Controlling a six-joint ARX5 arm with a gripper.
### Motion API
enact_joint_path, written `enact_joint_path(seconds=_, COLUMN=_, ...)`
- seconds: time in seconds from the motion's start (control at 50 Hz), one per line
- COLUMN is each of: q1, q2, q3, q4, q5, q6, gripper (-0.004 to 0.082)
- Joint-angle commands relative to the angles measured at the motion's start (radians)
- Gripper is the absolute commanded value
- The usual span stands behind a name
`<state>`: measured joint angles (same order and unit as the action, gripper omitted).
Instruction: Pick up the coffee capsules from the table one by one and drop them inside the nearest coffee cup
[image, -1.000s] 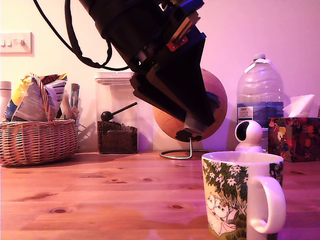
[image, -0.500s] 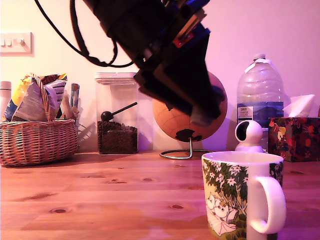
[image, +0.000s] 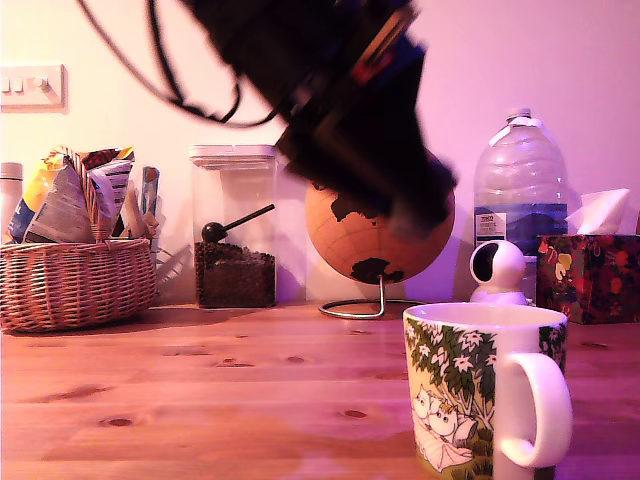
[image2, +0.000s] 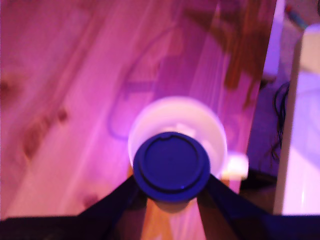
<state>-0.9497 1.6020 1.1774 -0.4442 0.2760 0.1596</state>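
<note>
Jaws (image2: 171, 192) clamped on blue coffee capsule (image2: 171, 166), flat round face toward wrist camera, dark fingers (image2: 116, 200) pressing either side. Held above and to one side of white coffee cup (image2: 212, 132), open rim ringing capsule in wrist view, handle stub visible just beside one finger. Capsule not touching cup interior as far as visible; gap hard to judge, wrist view blurred. In exterior view, black arm (image: 330, 100) motion-blurred, hanging from top, tip above and slightly toward exterior view's left of cup (image: 485, 390); capsule itself not made out there. Cup upright on pine bench (image: 200, 390) at exterior view's lower right, leaf and flower print, handle toward exterior view's right. Behind on bench: wicker basket (image: 75, 280) with packets at exterior view's left, clear canister (image: 234, 225) with dark beans and scoop, cork globe (image: 370, 245) on wire stand partly behind arm, small white round camera (image: 497, 270), water bottle (image: 520, 185), patterned tissue box (image: 590, 275) at exterior view's far right. Light switch (image: 32, 87) on wall.
</note>
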Motion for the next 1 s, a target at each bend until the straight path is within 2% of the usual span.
enact_joint_path(seconds=0.0, q1=-0.011, q2=0.046, q3=0.01, q4=0.004, q5=0.005, q6=-0.003, gripper=0.0218)
enact_joint_path(seconds=0.34, q1=-0.045, q2=0.122, q3=0.052, q4=0.014, q5=0.012, q6=0.003, gripper=0.0218)
enact_joint_path(seconds=0.98, q1=-0.074, q2=0.167, q3=0.053, q4=0.022, q5=0.011, q6=0.005, gripper=0.0218)
